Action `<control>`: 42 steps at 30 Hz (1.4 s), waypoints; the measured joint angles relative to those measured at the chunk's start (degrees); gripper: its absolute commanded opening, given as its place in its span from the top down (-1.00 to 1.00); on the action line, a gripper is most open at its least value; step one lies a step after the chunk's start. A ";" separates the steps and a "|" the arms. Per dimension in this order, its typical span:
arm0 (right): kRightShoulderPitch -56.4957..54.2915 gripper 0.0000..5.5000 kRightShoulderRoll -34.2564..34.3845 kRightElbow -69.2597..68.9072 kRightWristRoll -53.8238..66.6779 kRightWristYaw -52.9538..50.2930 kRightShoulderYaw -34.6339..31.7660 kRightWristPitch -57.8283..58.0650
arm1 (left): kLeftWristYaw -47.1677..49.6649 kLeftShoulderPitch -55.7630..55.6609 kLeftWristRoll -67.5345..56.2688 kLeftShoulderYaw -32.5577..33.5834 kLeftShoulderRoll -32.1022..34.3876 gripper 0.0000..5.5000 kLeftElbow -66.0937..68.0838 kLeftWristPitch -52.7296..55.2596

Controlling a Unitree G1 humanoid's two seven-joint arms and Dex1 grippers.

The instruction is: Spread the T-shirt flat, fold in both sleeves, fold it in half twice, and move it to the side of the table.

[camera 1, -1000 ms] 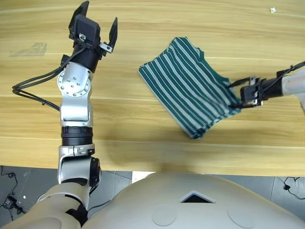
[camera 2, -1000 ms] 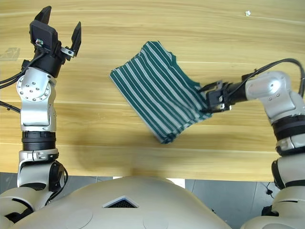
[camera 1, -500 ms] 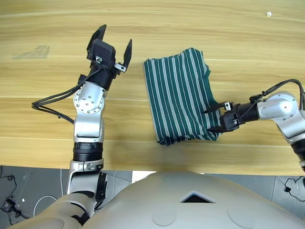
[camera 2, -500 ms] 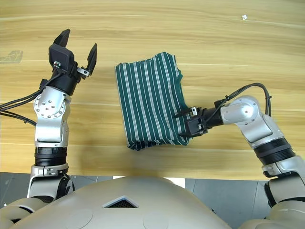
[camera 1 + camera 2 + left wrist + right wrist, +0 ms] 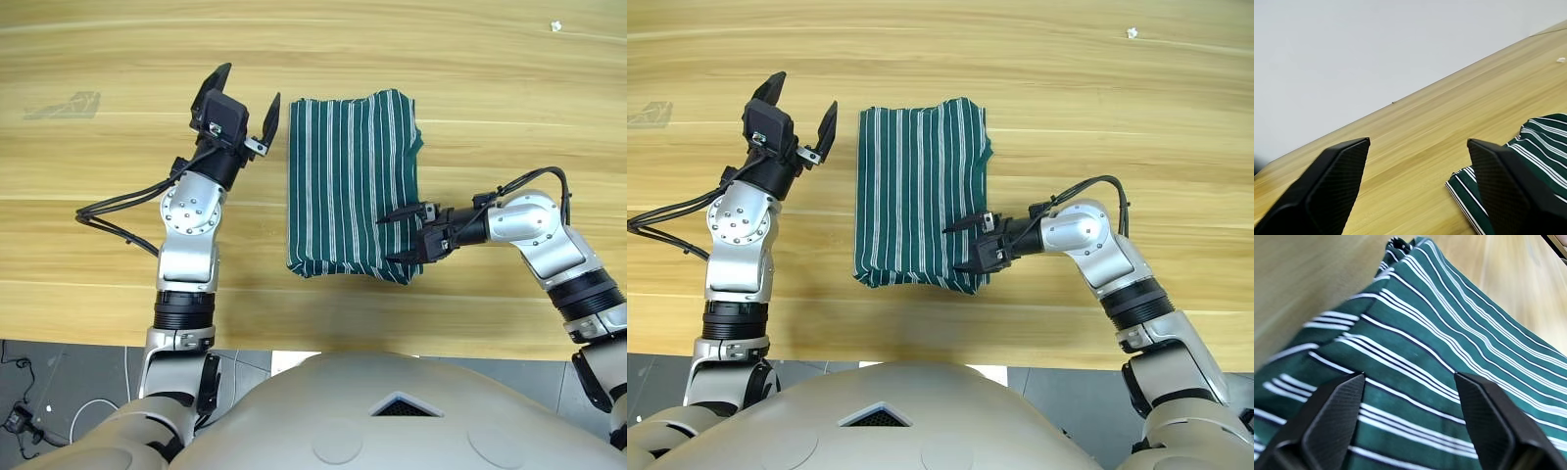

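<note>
We hold our left arm (image 5: 186,225) bent at the elbow, with the forearm reaching forward, away from us, and the wrist tilted slightly toward our right. The left gripper (image 5: 242,98) is raised at its end, its two fingers (image 5: 1337,181) spread wide apart. Our right arm (image 5: 534,225) is folded sharply at the elbow, and its forearm crosses inward, low and nearly level. The right gripper (image 5: 387,240) points sideways toward our left, its fingers (image 5: 1327,421) parted, one farther from us than the other.

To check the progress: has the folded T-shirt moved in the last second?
Yes. The T-shirt slid toward the robot's left, away from the white speck, and turned square to the table edge.
</note>
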 measured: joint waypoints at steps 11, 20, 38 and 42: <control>-0.74 -0.23 4.36 -6.70 11.55 -2.76 -8.25 5.30 | -1.39 5.57 11.56 -2.18 10.12 -0.34 -4.03 -15.20; 9.84 -0.23 -3.10 6.05 2.75 -8.33 -18.72 -27.90 | 1.04 18.72 38.68 -7.00 30.91 -0.34 -2.58 -33.55; 12.45 -0.23 -7.13 15.20 -16.51 -20.61 -11.10 -46.48 | 1.63 15.60 40.24 -14.24 33.74 -0.34 -1.83 -39.91; 9.71 -0.23 -7.07 17.98 -17.95 -23.05 -9.23 -46.48 | 1.64 14.63 40.20 -15.13 33.76 -0.34 -1.39 -40.08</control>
